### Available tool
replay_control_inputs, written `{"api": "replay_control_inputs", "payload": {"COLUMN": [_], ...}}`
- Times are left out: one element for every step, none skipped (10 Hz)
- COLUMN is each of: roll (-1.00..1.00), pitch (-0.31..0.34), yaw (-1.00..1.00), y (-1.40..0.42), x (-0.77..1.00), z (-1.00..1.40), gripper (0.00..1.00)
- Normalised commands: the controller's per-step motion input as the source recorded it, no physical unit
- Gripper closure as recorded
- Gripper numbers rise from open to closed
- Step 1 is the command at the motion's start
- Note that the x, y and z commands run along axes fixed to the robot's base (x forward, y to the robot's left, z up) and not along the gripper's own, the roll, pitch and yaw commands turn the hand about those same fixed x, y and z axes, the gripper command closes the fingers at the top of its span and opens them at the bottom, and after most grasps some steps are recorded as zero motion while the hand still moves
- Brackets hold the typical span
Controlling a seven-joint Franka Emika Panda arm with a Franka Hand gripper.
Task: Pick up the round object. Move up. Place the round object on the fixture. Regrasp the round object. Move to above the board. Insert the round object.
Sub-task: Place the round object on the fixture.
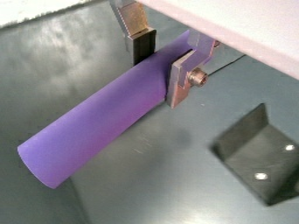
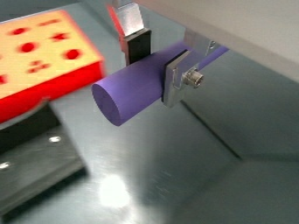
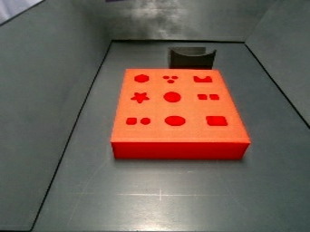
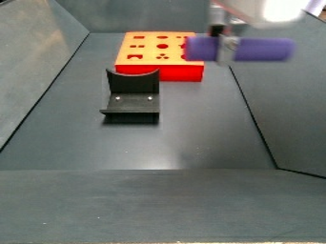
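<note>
My gripper (image 1: 162, 66) is shut on the round object (image 1: 105, 122), a smooth purple peg held level between the two fingers, most of its length sticking out to one side. Both wrist views show the grip; its flat end face (image 2: 114, 99) shows in one of them. In a side view the gripper (image 4: 219, 43) hangs in the air beside the far end of the red board (image 4: 159, 50), with the peg (image 4: 261, 50) off the floor. The black fixture (image 4: 130, 93) stands on the floor in front of the board, apart from the peg. The gripper is out of the side view showing the board (image 3: 176, 109).
Grey sloping walls enclose the dark floor (image 4: 166, 143). The board (image 2: 41, 57) lies beside the gripper in a wrist view, the fixture (image 2: 35, 166) nearer. The fixture (image 1: 260, 153) also shows below the peg, and behind the board (image 3: 191, 57).
</note>
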Motion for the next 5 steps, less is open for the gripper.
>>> {"api": "replay_control_inputs", "payload": {"roll": [0.03,0.03,0.03,0.03,0.03], "pitch": [-0.018,-0.019,-0.019,-0.02,-0.019], "yaw": [1.0,1.0,1.0,1.0,1.0], "y": [-1.0,-0.94,-0.74,-0.48,-0.21], "x": [0.98,1.0,1.0,0.89,0.72], "z": [-0.1,-0.1,-0.1,-0.07,-0.05], "gripper": [1.0,1.0,1.0,1.0,1.0]}}
